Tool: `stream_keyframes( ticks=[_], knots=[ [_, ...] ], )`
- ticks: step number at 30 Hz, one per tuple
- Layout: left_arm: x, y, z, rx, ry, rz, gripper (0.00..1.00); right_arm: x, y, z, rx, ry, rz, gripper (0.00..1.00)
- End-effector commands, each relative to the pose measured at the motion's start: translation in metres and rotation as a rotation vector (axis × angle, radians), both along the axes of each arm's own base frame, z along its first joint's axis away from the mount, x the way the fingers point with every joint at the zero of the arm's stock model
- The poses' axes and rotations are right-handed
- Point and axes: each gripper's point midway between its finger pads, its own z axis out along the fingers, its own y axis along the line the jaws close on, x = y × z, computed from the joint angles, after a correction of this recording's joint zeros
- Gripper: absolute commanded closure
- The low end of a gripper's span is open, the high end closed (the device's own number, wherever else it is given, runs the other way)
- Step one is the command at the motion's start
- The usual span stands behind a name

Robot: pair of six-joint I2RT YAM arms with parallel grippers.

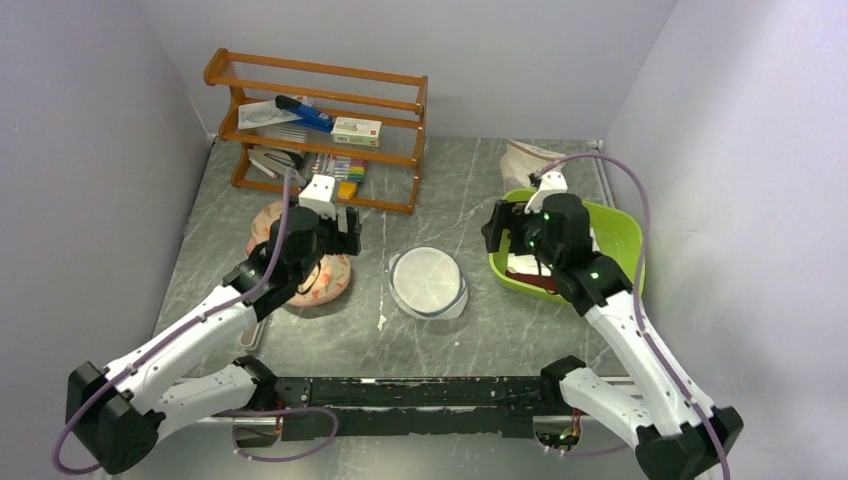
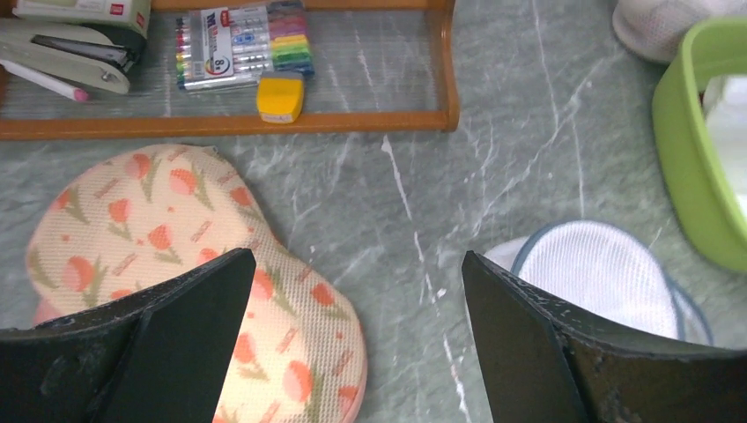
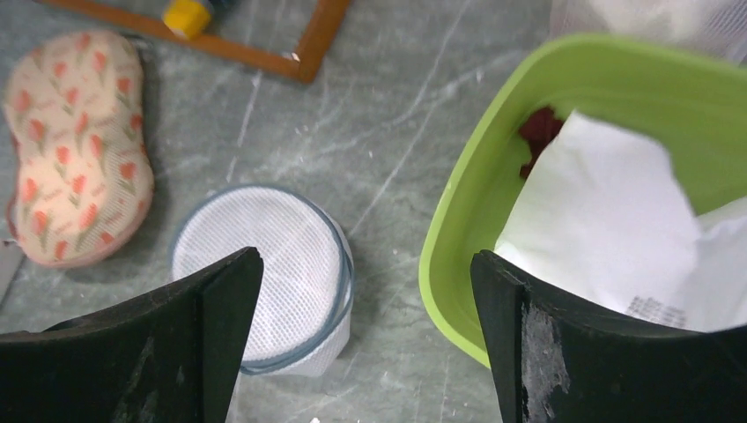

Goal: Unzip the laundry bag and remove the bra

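Note:
The laundry bag (image 1: 428, 282) is a round white mesh case with a grey-blue rim, lying flat on the table's middle. It also shows in the left wrist view (image 2: 608, 273) and the right wrist view (image 3: 264, 264). The dark red bra (image 3: 539, 130) lies in the green basin (image 1: 618, 228), mostly covered by a white sheet (image 3: 608, 220); a red strip of it shows in the top view (image 1: 530, 284). My left gripper (image 1: 347, 230) is open and empty, up-left of the bag (image 2: 357, 264). My right gripper (image 1: 497, 228) is open and empty between the bag and the basin (image 3: 366, 260).
A peach floral padded item (image 1: 325, 282) lies under my left arm. A wooden rack (image 1: 320, 130) with stationery stands at the back left. A cream cloth sack (image 1: 530, 160) sits behind the basin. Walls close in the table on three sides.

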Motion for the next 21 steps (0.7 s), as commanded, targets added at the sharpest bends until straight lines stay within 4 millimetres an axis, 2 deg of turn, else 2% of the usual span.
stream_keyframes(
  ticks=[1, 5, 7, 9, 12, 16, 18, 21],
  knots=[
    [0.032, -0.022, 0.057, -0.269, -0.089, -0.023, 0.0, -0.011, -0.011, 0.049, -0.019, -0.146, 0.006, 0.11],
    [0.056, -0.02, 0.102, -0.268, -0.178, -0.016, 0.01, -0.021, -0.024, 0.085, -0.008, -0.274, -0.016, 0.04],
    [0.06, -0.015, 0.127, -0.23, -0.216, -0.01, 0.01, -0.025, -0.034, 0.11, -0.001, -0.338, -0.056, 0.01],
    [0.057, -0.009, 0.15, -0.207, -0.251, -0.005, 0.02, -0.029, -0.041, 0.12, -0.013, -0.369, -0.079, 0.0],
    [0.039, 0.005, 0.183, -0.217, -0.298, 0.003, 0.02, -0.03, -0.045, 0.126, 0.003, -0.398, -0.099, 0.0],
    [0.002, 0.022, 0.217, -0.262, -0.366, -0.025, 0.02, -0.031, -0.043, 0.133, 0.05, -0.408, -0.107, 0.0],
    [-0.017, 0.03, 0.23, -0.28, -0.4, -0.047, 0.03, -0.033, -0.04, 0.138, 0.078, -0.426, -0.096, 0.0],
    [-0.034, 0.043, 0.232, -0.295, -0.412, -0.032, 0.03, -0.035, -0.036, 0.146, 0.099, -0.447, -0.075, 0.0]
  ],
)
